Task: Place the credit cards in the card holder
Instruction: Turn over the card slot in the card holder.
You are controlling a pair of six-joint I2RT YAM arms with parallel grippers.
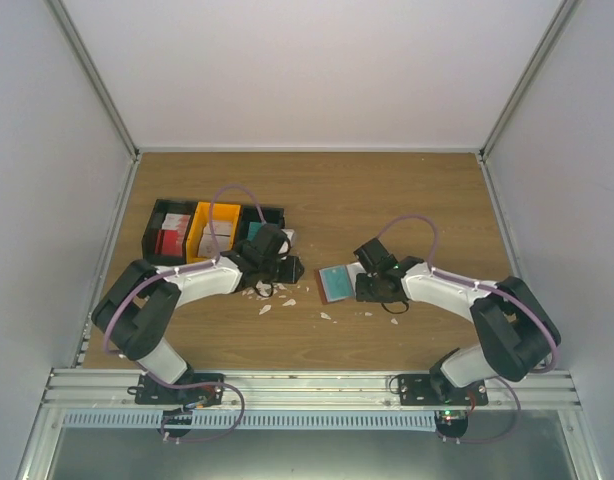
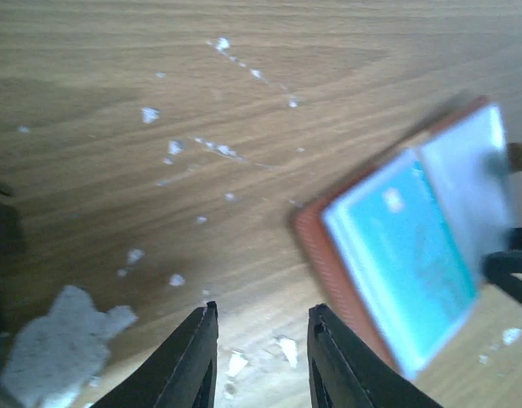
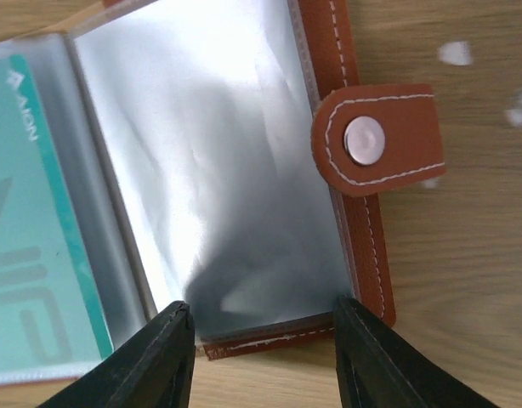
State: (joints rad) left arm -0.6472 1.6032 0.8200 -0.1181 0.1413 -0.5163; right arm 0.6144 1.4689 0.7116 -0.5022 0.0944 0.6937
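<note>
The reddish-brown card holder [image 1: 322,287] lies open on the table. A teal credit card [image 1: 338,283] sits in its left clear sleeve. In the right wrist view the teal card [image 3: 31,255] is at left, the right sleeve looks empty, and the leather edge [image 3: 363,246] carries a snap tab [image 3: 376,140]. My right gripper [image 3: 261,306] is open, its fingers on either side of the holder's near edge [image 1: 359,285]. My left gripper [image 2: 261,310] is open and empty over bare wood left of the holder [image 2: 316,255], also seen from above [image 1: 287,270]. More cards lie in the bins.
Three small bins stand at the back left: a black one [image 1: 170,232] with red and white cards, a yellow one [image 1: 211,235] with pale cards, a black one [image 1: 255,222] with a teal card. White scraps [image 2: 61,336] litter the wood between the grippers [image 1: 265,308].
</note>
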